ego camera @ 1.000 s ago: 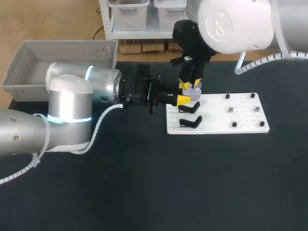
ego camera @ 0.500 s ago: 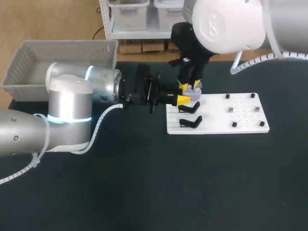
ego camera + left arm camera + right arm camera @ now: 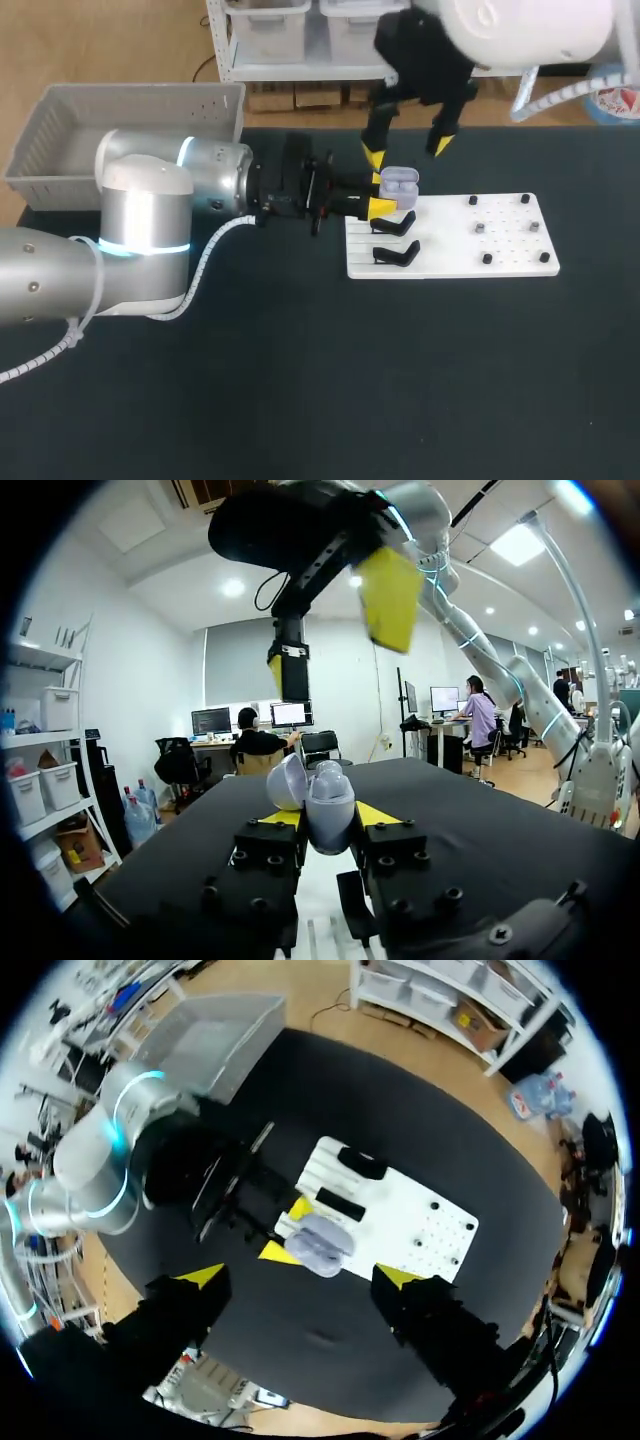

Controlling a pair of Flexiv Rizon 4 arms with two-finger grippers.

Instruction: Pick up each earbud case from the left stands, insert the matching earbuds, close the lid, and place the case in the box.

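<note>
My left gripper [image 3: 380, 193] is shut on a lavender earbud case [image 3: 398, 183], held above the left end of the white board [image 3: 450, 250]. The case's lid stands open. In the left wrist view the case [image 3: 328, 805] sits between my yellow fingertips [image 3: 372, 813]. Straight above the case, clear of it, my right gripper [image 3: 406, 150] stands wide open. From the right wrist view the case [image 3: 320, 1244] lies below, between its own spread fingertips [image 3: 400, 1275]. Two black stands [image 3: 393, 226] on the board's left end are bare. Small dark pegs [image 3: 480, 228] sit on the board's right half.
A grey basket [image 3: 60, 140] stands at the table's back left corner, behind my left arm. The white board [image 3: 420, 1215] lies right of centre on the dark table top.
My right gripper was nearly shut at the case's top; it has opened wide and risen up and away. The left arm and the case have kept still.
</note>
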